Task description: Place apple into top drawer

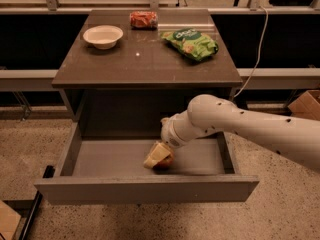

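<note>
The gripper (159, 158) is down inside the top drawer (145, 189), near the front panel and about midway across. It has let go of the apple (166, 163). One pale finger (154, 156) lies over the fruit's left and upper side, so only a patch of red skin shows below and to the right. The other finger is well apart from the fruit. The jaws stand much farther apart than the apple is wide. The apple looks to be at or just above the drawer floor; I cannot tell whether it touches.

Going left to right along the table (145, 66), a white bowl (103, 36) sits at the far left. A red soda can (143, 19) lies at the far edge near the middle, and a green snack bag (191, 43) lies to the right. The white arm (240, 126) reaches in from the right, over the drawer's right wall.

The apple is probably firm, fairly light and smooth-skinned, so a grip across its widest part suits it. A hard squeeze would bruise it, and it may roll once let go. The drawer floor is flat and bare around it, so a short roll would stay inside the walls. Opening the jaws low was the gentle way to release it.
</note>
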Available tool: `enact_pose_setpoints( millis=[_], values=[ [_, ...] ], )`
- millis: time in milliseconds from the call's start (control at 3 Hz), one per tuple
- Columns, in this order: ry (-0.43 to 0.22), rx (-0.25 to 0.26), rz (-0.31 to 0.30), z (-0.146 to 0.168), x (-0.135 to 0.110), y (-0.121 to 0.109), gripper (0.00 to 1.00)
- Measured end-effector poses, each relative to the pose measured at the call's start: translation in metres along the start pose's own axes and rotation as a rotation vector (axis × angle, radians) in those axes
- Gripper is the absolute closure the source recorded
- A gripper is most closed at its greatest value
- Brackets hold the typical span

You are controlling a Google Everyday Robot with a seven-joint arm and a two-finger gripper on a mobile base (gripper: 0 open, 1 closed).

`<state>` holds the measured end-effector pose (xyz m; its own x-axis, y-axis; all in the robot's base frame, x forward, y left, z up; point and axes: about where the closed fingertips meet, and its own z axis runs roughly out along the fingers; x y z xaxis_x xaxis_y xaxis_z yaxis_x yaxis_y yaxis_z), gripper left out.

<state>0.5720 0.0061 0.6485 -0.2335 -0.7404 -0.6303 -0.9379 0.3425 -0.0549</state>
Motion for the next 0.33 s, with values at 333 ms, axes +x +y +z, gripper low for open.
enact_pose_setpoints(
  millis=[333],
  values=[
    [0.000, 0.000, 0.000, 0.0000, 0.0000, 0.0000, 0.00]
  ],
)
